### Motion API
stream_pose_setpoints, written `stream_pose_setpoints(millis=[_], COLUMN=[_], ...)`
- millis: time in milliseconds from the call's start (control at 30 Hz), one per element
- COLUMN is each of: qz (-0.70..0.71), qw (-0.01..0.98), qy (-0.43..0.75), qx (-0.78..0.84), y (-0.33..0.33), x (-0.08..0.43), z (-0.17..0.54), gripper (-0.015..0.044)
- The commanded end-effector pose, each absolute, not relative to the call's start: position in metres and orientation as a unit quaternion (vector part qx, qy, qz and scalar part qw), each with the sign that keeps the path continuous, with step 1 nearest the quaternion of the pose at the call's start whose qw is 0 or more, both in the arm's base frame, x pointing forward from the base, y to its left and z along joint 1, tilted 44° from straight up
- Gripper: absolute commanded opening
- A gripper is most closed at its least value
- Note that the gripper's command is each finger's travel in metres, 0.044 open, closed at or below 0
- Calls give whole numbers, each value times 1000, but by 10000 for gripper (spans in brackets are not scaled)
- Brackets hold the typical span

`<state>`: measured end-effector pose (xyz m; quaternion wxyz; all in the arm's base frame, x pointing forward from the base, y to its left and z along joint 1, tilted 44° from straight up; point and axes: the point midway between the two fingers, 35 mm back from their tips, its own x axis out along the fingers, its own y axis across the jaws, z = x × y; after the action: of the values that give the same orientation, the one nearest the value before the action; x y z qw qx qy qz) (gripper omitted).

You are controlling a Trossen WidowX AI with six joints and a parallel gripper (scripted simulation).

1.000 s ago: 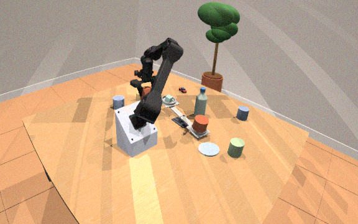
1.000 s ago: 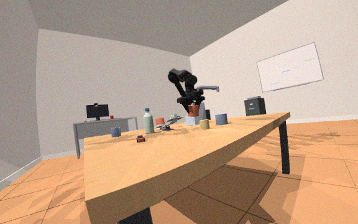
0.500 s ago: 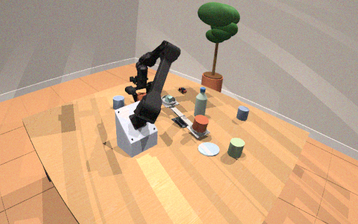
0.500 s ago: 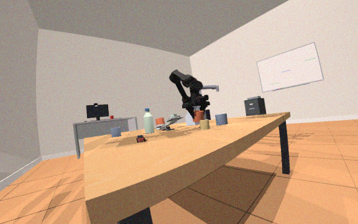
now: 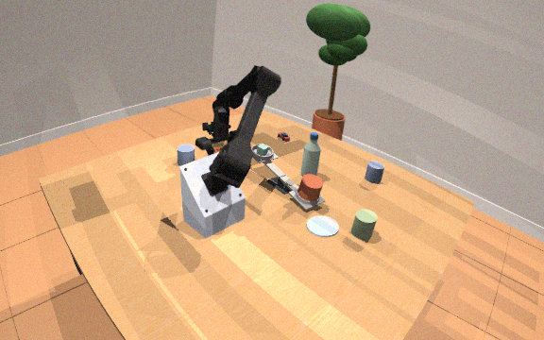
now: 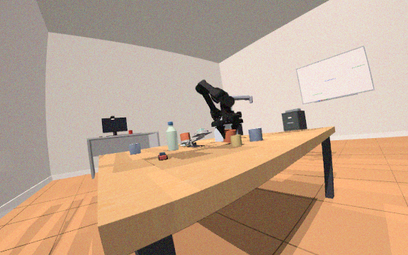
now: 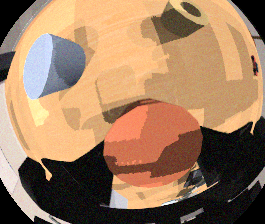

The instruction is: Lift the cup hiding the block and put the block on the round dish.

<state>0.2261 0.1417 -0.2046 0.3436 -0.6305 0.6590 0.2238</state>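
Gripper [image 5: 215, 144] [image 6: 229, 129] [image 7: 149, 131] closed on an orange cup [image 5: 214, 149] [image 6: 229, 136] [image 7: 153, 145], low over the wooden tabletop [image 5: 263, 283] [image 6: 190, 180] [image 7: 133, 60]; can't tell if the cup touches it. Directions per top view. Black arm [image 5: 253, 113] [image 6: 218, 93] bent, reaching toward the tabletop's far corner from its pale base [image 5: 227, 212], which is nearer the left edge than the right corner. Balance [image 5: 279, 174] [image 6: 205, 135] mid-table, tilted, end toward the far corner raised. Bottle [image 5: 311, 158] [image 6: 172, 138] upright between balance and far-right edge. Green cylinder [image 5: 365, 225] past the dish, toward the right edge. Blue cylinder [image 5: 374, 172] [image 6: 134, 149] near far-right edge; lighter blue one [image 5: 186, 155] [image 6: 255, 134] [image 7: 55, 67] beside base, far-left side. Other orange cup [image 5: 311, 188] [image 6: 185, 137] upright on the balance's lower end. Round dish [image 5: 322, 226] just beside that end, uncovered. Yellow ring [image 6: 236, 140] [image 7: 175, 24] near the held cup. Toy car [image 5: 283, 137] [image 6: 163, 156] [image 7: 255, 65] by far-right edge. Pale green block [image 5: 263, 149] [image 6: 201, 130] exposed on the balance's raised end.
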Motion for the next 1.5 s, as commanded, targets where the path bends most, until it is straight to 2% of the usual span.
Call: stream_pose_setpoints(millis=[0, 67, 633, 733, 967, 1200, 1467], qz=[223, 223, 224, 224, 224, 213, 134], qw=[342, 342, 342, 343, 343, 394, 460], qy=[657, 657, 659, 657, 657, 660, 680], qx=[-634, -634, -631, -633, -633, -604, -555], y=[137, 134, 146, 173, 175, 181, 178], x=[227, 227, 226, 225, 224, 235, 244], z=[-210, -212, -200, -172, -170, -155, -146], gripper=[0, 0, 440, 440, 440, 260, 260])
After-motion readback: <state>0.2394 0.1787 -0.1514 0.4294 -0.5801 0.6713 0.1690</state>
